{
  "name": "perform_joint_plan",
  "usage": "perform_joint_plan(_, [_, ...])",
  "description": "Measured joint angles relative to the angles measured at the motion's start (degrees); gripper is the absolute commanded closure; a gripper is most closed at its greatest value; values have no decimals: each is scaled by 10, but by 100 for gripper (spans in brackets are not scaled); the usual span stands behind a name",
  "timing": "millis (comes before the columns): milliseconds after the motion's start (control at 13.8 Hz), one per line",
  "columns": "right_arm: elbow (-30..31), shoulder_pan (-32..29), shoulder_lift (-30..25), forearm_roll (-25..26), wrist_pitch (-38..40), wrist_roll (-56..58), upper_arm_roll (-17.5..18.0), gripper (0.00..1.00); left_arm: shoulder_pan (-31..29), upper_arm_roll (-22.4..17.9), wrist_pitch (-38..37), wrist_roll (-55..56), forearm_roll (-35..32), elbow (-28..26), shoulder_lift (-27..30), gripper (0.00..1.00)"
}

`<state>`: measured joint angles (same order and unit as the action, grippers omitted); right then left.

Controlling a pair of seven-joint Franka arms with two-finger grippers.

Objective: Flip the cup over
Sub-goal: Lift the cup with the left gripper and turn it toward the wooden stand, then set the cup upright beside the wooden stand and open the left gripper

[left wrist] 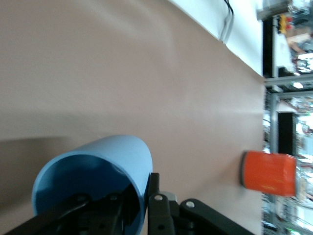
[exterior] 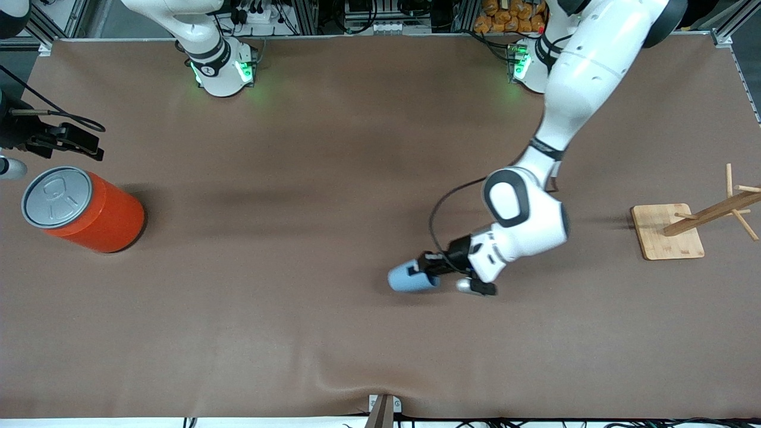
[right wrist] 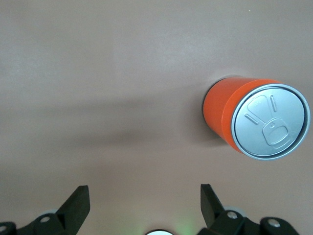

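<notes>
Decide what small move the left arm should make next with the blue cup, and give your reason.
Probably move it slightly toward the peg stand. The left gripper is shut on the rim of the cup, one finger inside, and the cup is held sideways in the air, so it already has clearance to be carried across.

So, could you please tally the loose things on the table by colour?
Light blue: 1, the cup, sideways in the air, gripped by the left gripper.
Orange: 1, the can.
Wood: 1, the peg stand.
Total: 3.
</notes>
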<state>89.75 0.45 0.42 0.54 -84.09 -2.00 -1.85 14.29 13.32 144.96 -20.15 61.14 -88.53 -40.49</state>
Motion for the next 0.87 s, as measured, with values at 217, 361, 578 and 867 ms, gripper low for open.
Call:
perform_joint_plan(217, [0, 0, 0, 0, 0, 0, 0, 0, -50, -12, -26, 82, -149, -7, 30, 100])
perform_joint_plan(361, [0, 0, 0, 0, 0, 0, 0, 0, -79, -20, -40, 146, -282, -9, 38, 100])
perform_joint_plan(578, [0, 0, 0, 0, 0, 0, 0, 0, -129, -35, -127, 207, -449, -8, 66, 100])
perform_joint_plan(867, [0, 0, 0, 0, 0, 0, 0, 0, -194, -37, -240, 216, -544, -51, 127, 100])
